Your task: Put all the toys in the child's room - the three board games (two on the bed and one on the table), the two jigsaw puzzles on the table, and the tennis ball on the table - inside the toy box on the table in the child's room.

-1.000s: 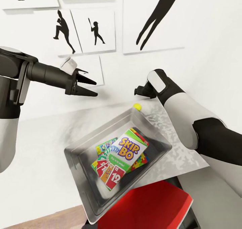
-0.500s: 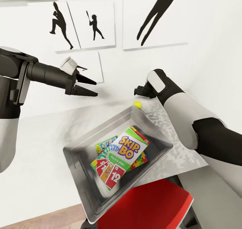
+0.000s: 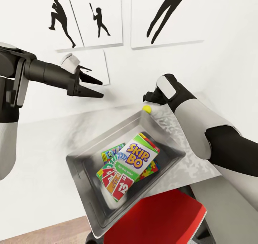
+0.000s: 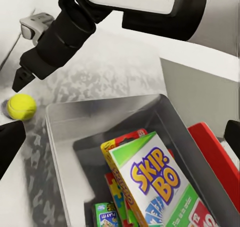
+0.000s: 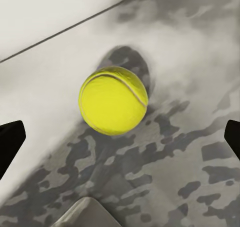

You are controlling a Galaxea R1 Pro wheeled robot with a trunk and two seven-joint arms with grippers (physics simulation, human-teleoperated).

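The light-grey toy box (image 3: pixel 83 154) sits on the pale table (image 3: pixel 39 158). In it lies the Skip-Bo board game (image 3: pixel 138 159) on top of a jigsaw puzzle (image 3: pixel 151 169), beside a green-edged game (image 3: pixel 112 153). The yellow tennis ball (image 3: pixel 146 109) rests on the table just beyond the box's far corner. My right gripper (image 3: pixel 148 97) hangs right above the ball, open, and the ball (image 5: pixel 113 101) lies between its fingertips (image 5: pixel 10 142) and a little beyond them, untouched. My left gripper (image 3: pixel 99 89) is open and empty, up in the air left of the box. The bed is out of view.
A red chair seat (image 3: pixel 161 219) stands at the table's near edge, under the box's corner. The white wall with black silhouette pictures (image 3: pixel 96 19) rises directly behind the table. Wooden floor (image 3: pixel 43 233) shows at the lower left.
The whole view has shifted a little, and the wall pictures sit higher. My left gripper has risen slightly. The right gripper stays over the ball, and both remain open.
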